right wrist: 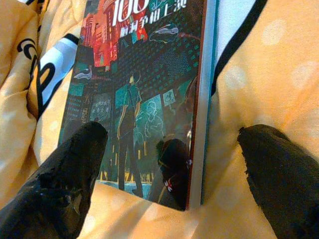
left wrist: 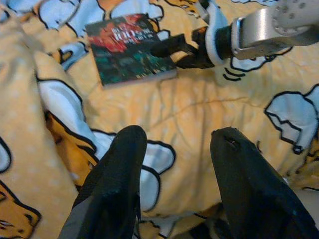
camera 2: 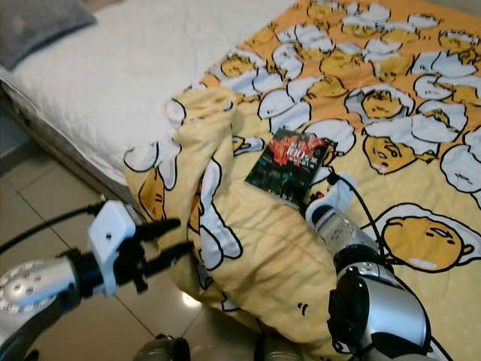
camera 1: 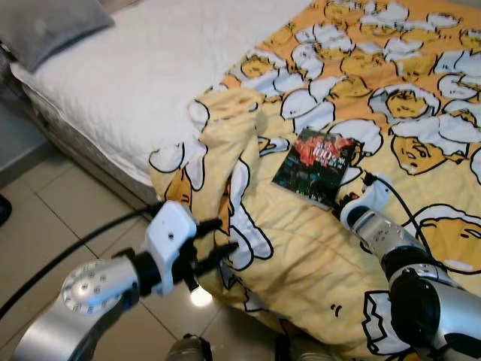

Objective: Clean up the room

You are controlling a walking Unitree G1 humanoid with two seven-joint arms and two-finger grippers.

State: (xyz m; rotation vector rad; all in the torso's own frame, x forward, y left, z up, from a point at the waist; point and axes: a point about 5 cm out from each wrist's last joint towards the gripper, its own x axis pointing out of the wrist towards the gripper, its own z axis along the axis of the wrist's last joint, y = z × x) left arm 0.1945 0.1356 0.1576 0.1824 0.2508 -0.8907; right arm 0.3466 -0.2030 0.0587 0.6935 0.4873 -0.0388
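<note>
2 grippers are at work over the bed (camera 1: 113, 83). We see the book (camera 1: 316, 165) lying flat on the yellow cartoon-print blanket (camera 1: 421, 128), cover up, near the bed's front edge and just beside a bunched ridge of blanket on our left.

Right gripper (right wrist: 174, 174): in its wrist view the fingers (right wrist: 65, 184) stand wide apart, 1 over the cover's near corner area and the other over bare blanket past the book's long edge, so that long edge sits between them. We cannot tell whether either finger touches the book. In the head views the right arm (camera 1: 398, 256) reaches in from the lower right, its black cable (camera 1: 398, 203) looping over the blanket close to the book's corner.

Left gripper (camera 2: 161, 241): fingers (left wrist: 114, 179) open, holding nothing, hovering just beside the blanket where it hangs over the mattress side. Its wrist view looks across the rumpled fabric toward the book and the right gripper.

Open room: white sheet (camera 1: 150, 68) lies uncovered on the left part of the bed, with a grey pillow (camera 1: 45, 26) at the far corner. Tiled floor (camera 1: 60, 226) is open below the left arm, crossed by 1 black cable (camera 1: 68, 252).
</note>
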